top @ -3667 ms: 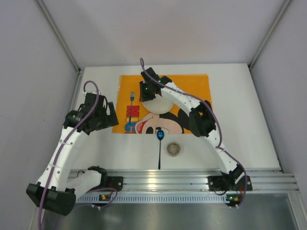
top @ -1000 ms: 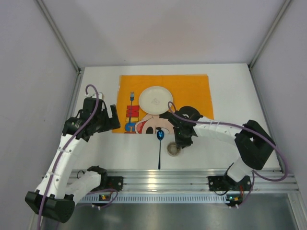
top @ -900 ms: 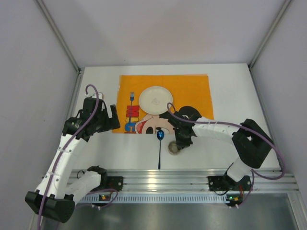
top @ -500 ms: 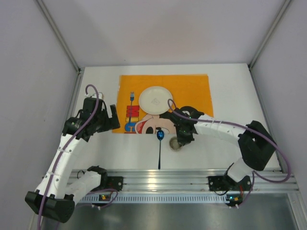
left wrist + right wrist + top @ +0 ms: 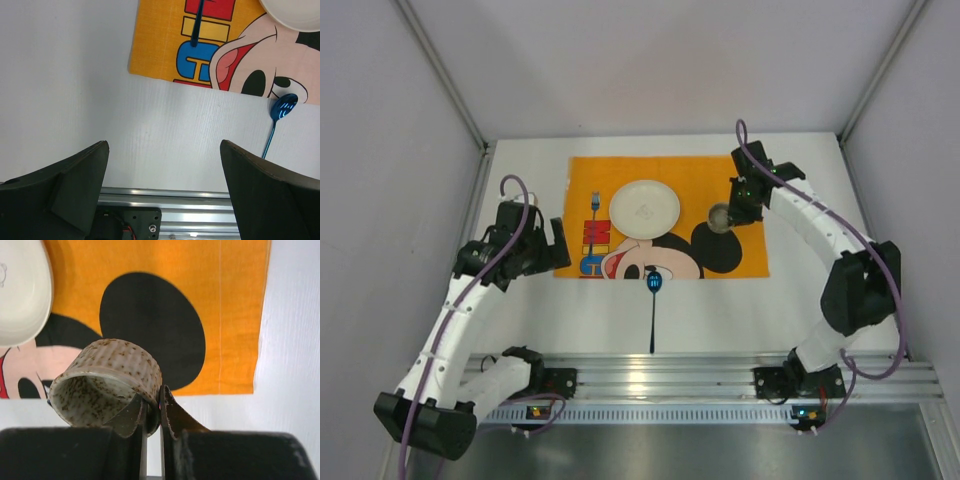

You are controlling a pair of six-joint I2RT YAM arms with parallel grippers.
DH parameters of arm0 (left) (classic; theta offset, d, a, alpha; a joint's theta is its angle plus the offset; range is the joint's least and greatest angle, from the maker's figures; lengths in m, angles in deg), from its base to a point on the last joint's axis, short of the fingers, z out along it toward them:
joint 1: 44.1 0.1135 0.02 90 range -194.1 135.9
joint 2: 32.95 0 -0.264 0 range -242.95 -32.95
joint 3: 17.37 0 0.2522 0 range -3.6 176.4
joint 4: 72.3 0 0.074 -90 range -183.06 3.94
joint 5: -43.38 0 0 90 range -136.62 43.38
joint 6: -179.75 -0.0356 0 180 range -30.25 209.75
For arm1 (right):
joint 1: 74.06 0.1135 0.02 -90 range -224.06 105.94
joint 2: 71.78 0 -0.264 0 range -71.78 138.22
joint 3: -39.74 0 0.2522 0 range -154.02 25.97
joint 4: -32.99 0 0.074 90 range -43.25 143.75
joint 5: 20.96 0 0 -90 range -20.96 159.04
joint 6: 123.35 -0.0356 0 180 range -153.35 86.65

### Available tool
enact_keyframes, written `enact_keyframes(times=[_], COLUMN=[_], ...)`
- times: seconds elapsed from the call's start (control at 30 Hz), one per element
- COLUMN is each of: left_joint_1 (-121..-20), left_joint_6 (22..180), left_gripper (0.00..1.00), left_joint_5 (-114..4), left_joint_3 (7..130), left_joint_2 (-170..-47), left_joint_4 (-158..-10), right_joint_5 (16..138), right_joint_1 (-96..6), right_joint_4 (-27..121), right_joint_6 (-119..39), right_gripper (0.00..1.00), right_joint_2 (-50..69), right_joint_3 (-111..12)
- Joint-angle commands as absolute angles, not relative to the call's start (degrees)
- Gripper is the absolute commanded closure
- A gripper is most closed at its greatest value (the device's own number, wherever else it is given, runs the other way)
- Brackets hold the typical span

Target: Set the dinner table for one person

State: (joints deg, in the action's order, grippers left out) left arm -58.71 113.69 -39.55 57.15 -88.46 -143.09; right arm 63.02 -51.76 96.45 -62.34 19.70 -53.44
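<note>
My right jaws are nearly closed, pinching the wall of one speckled brown cup (image 5: 107, 385) (image 5: 719, 216), one finger inside the rim and one outside. The cup hangs open side toward my wrist camera. Its base touches nothing.

Beneath these jaws is the one orange placemat (image 5: 150, 260) (image 5: 740, 180), and the cup sits over the black mouse ear printed on it. Just to the left of the jaws, on the mat, lies one white plate (image 5: 20, 295) (image 5: 645, 209), apart from the cup. To their right the mat ends and the white worktop (image 5: 295, 340) (image 5: 820, 290) begins.

My left jaws stand wide with nothing between the two fingers (image 5: 65, 190). They hover over bare worktop (image 5: 65, 75) off the mat's near left corner (image 5: 155, 55). Ahead of them, on the mat's left strip, lies one blue fork (image 5: 197, 20) (image 5: 595, 205). Ahead and to their right lies one blue spoon (image 5: 280, 112) (image 5: 653, 300), its bowl at the mat's near edge and its handle on the worktop. The handle points back at the one ribbed metal rail (image 5: 200, 192) (image 5: 700, 375) behind both jaws.

The worktop carries all of it, and the mat lies toward its far side.
</note>
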Motion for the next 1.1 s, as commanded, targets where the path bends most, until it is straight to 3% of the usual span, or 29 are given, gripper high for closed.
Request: enact_keyframes(times=[0.0, 0.3, 0.67, 1.07], left_joint_1=[-58.43, -58.43, -58.43, -58.43], left_joint_6=[114.53, 116.9, 119.01, 119.28], left_gripper=[0.02, 0.02, 0.02, 0.02], left_joint_5=[-38.1, -37.66, -35.29, -34.23], left_joint_3=[59.85, 60.12, 61.43, 64.33], left_joint_2=[-88.76, -89.64, -92.1, -96.5], left_joint_4=[-142.83, -143.36, -144.59, -144.68], right_joint_5=[66.22, 71.32, 69.21, 64.73], right_joint_1=[-54.02, -61.13, -64.48, -65.89], right_joint_4=[97.03, 98.26, 102.3, 101.07], right_joint_6=[-57.35, -58.04, -59.36, -63.14], right_gripper=[1.0, 1.0, 1.0, 1.0], right_joint_2=[26.36, 44.22, 62.33, 68.58], right_joint_3=[-61.8, -78.23, -102.68, -106.48])
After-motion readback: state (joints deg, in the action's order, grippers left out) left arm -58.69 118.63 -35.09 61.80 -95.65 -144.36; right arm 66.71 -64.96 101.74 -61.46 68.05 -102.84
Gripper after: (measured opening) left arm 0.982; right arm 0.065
